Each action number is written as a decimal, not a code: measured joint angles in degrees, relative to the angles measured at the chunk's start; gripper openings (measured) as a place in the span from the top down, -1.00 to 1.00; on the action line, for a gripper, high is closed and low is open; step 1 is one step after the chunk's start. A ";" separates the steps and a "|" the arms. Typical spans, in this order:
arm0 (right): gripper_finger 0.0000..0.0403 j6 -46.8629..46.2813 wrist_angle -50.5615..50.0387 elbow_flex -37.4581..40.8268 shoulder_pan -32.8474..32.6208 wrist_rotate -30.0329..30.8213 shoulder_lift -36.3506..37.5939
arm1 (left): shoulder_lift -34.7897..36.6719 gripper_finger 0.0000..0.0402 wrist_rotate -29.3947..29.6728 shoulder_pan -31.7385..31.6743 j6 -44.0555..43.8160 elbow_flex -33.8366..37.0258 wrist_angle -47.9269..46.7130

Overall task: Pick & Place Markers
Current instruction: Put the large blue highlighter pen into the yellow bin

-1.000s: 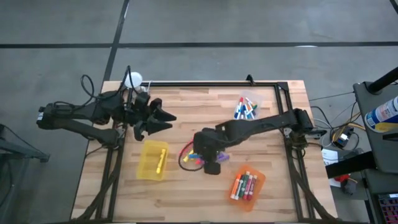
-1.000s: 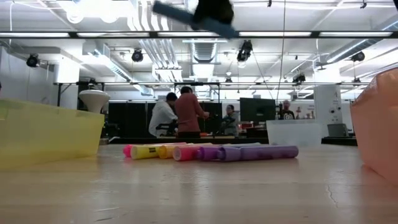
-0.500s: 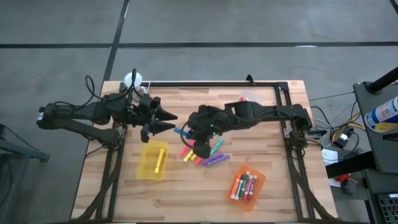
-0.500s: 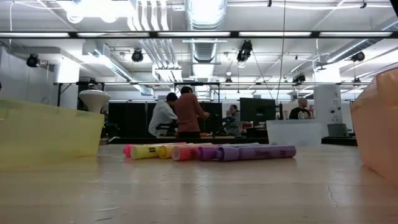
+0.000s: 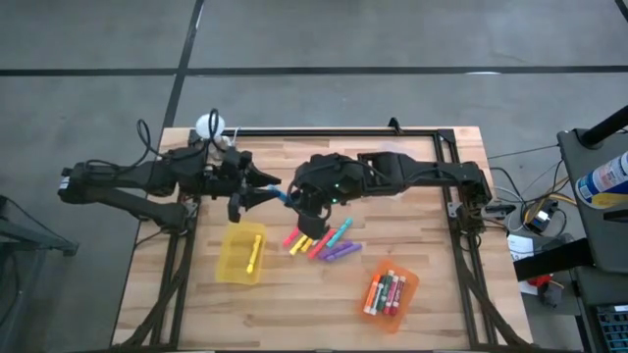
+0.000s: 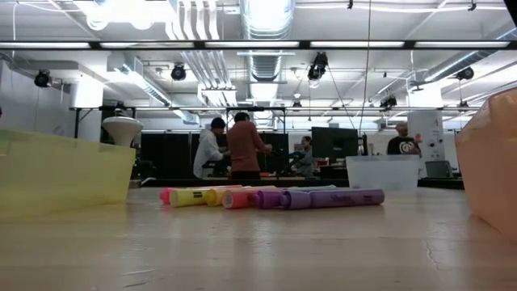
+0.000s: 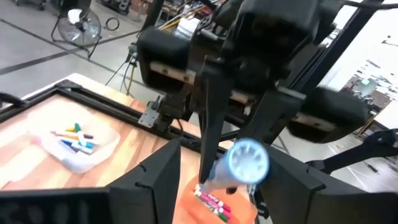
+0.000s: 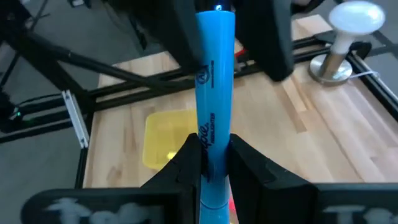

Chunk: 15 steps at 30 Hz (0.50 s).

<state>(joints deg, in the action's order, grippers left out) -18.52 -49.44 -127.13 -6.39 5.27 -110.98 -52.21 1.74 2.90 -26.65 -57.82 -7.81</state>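
My right gripper (image 5: 304, 206) hangs above the table's middle, shut on a blue marker (image 8: 214, 74). The marker sticks out toward my left gripper (image 5: 270, 189). That gripper is open and level, and its fingers stand on either side of the marker's free end (image 7: 247, 160); I see no touch. Below, loose markers (image 5: 324, 241) in pink, yellow, orange, teal and purple lie flat in a cluster on the wood, also seen in the low view as a row of markers (image 6: 275, 196). My right gripper pinches the blue marker's barrel (image 8: 214, 144) between its two fingers, close to the end nearest the wrist. The fingers lie along the marker and slant down toward the table's left. The marker is lifted clear of the table, and most of its length reaches past the fingertips.
A yellow bin (image 5: 241, 253) with a yellow marker stands near left. An orange bin (image 5: 391, 288) with several markers stands near right. A clear bin (image 7: 78, 142) of markers sits at the far right. A white knob on a stand (image 5: 208, 126) is at the far-left corner.
My right gripper has risen from the cluster of markers, tipped its fingers up, and gone toward the left gripper and the far edge. It carries the blue marker, now lifted clear with its free end between the left gripper's open fingers.
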 joint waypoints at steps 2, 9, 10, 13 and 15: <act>0.77 -0.73 0.96 0.00 0.13 0.90 0.00 | -0.48 0.05 0.16 0.00 -0.01 0.00 -0.72; 0.77 -1.01 0.88 0.02 0.37 1.14 0.00 | -1.31 0.13 0.93 0.01 -2.78 0.00 -0.77; 0.77 -1.01 0.87 0.02 0.37 1.13 0.00 | -1.31 0.17 0.90 0.03 -2.75 0.00 -0.76; 0.77 -0.99 0.87 0.02 0.52 1.11 0.00 | -1.26 0.33 0.83 0.04 -2.61 0.00 -0.54; 0.77 -0.99 0.93 0.02 0.67 1.12 0.00 | -1.26 0.48 0.87 0.04 -2.99 0.00 0.31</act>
<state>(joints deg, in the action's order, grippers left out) -19.51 -48.52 -127.11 -5.72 6.39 -110.98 -53.47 2.61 2.94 -29.63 -57.82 -7.50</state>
